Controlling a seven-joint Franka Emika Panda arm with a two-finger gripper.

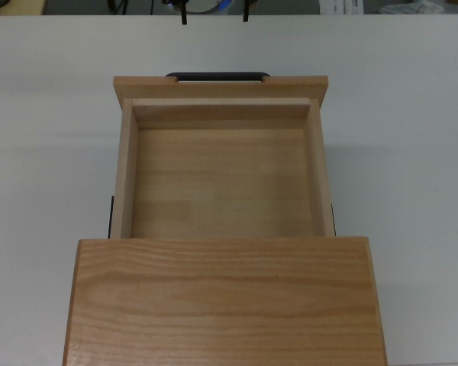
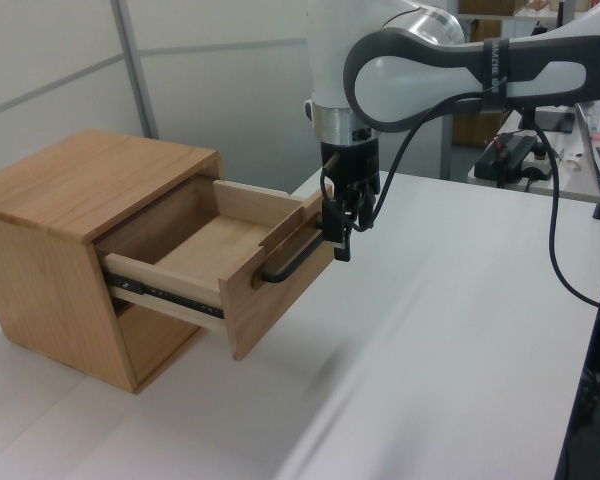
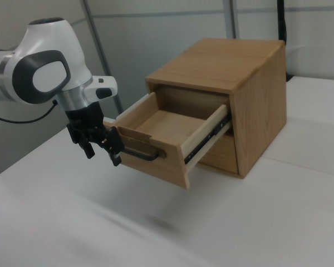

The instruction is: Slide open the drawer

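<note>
While the drawer (image 2: 230,262) stands open, jaws seemingly hang apart.

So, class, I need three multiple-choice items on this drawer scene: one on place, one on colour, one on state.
1. In the right view, where is the gripper?
A. inside the drawer
B. out in front of the handle
C. on the cabinet top

2. What colour is the handle?
A. black
B. red
C. silver

3. What state is the drawer in?
A. shut
B. pulled out, empty
C. pulled out, full

Answers: 1 B, the gripper hangs out in front of the handle's middle, clear of the front panel. 2 A, the bar is black against pale wood. 3 B, the top view shows only bare wooden bottom.
</note>
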